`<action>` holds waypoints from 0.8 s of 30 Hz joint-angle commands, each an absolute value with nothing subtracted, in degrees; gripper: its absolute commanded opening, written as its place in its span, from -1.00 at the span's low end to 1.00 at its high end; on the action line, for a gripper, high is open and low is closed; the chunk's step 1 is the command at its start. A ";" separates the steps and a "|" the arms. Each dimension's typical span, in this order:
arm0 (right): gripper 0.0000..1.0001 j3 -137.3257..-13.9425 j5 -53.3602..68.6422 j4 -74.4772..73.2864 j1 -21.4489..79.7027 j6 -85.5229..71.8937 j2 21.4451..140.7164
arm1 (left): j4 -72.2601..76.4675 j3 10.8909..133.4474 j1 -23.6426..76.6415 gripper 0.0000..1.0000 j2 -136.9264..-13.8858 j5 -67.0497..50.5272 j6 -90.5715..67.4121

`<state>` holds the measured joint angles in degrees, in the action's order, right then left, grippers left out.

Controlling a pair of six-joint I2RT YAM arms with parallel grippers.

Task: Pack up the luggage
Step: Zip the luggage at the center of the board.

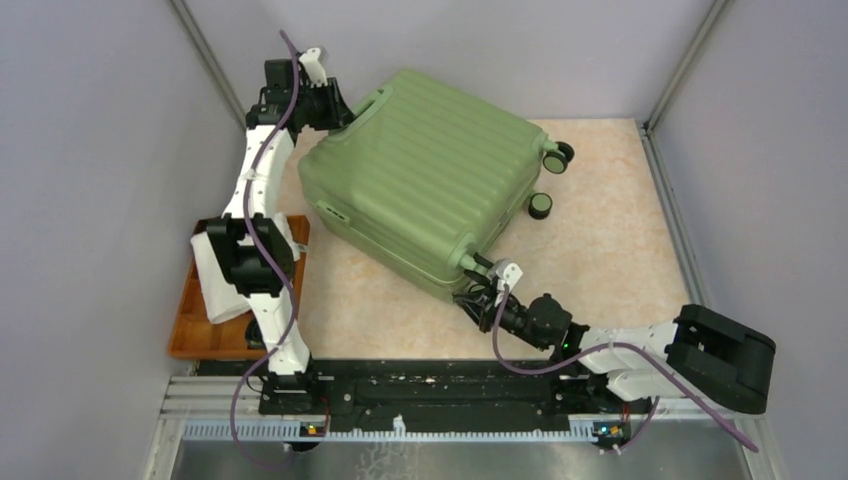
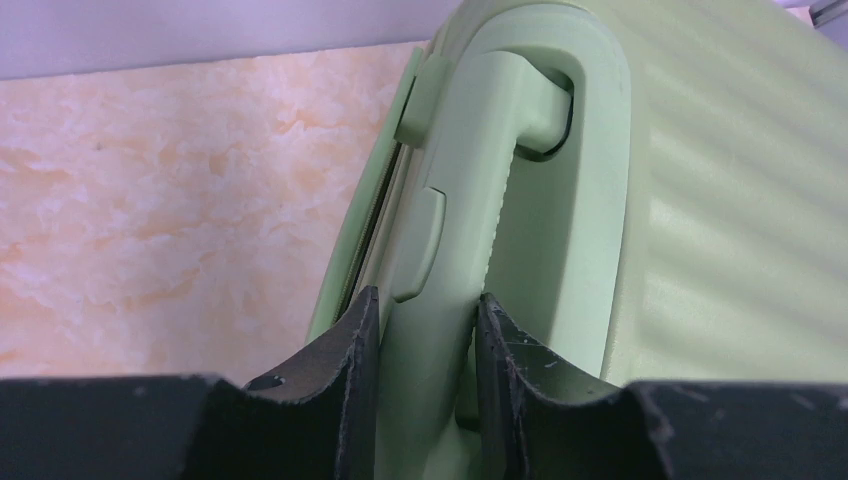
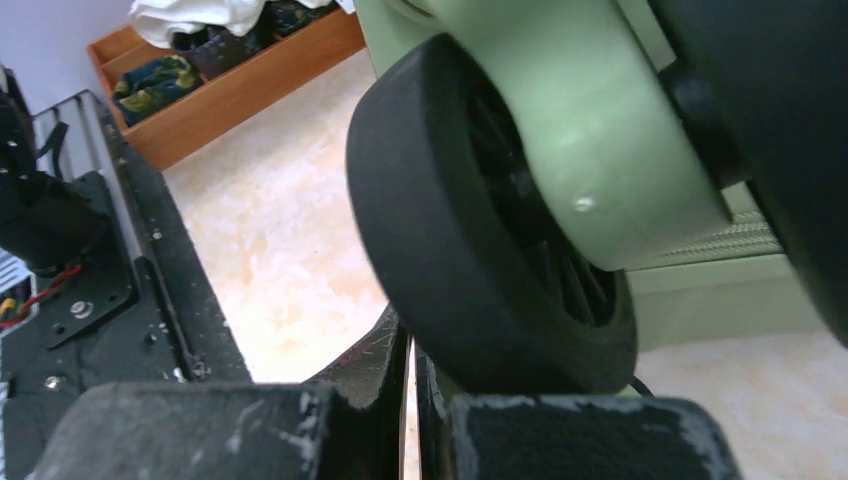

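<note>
Top external: closed, ribbed light-green luggage (image 1: 420, 175)

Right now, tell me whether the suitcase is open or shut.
Shut. The suitcase lies flat, ribbed shell up, its halves together, with no lining showing.

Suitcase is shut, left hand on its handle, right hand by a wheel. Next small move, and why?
Probably a short, slow pull with the left hand on the green moulded handle, turning the light-green ribbed hard-shell suitcase slightly. That hand clamps the handle, the closed case lies askew, and the shut right hand sits at a small black wheel, seemingly bracing it.
</note>
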<state>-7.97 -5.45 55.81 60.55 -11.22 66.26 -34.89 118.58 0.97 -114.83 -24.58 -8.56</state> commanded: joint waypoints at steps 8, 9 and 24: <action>-0.36 -15.28 -20.41 64.92 66.36 -24.13 75.01 | -28.90 117.06 4.53 -1.00 -104.39 -31.58 -17.67; -0.27 -14.39 -21.38 62.83 66.12 -25.81 73.44 | -29.02 116.87 4.04 -1.00 -104.28 -31.83 -17.63; -0.56 -14.78 -11.12 5.05 38.55 -47.87 44.52 | -26.51 111.53 -1.94 -1.00 -101.24 -32.64 -12.99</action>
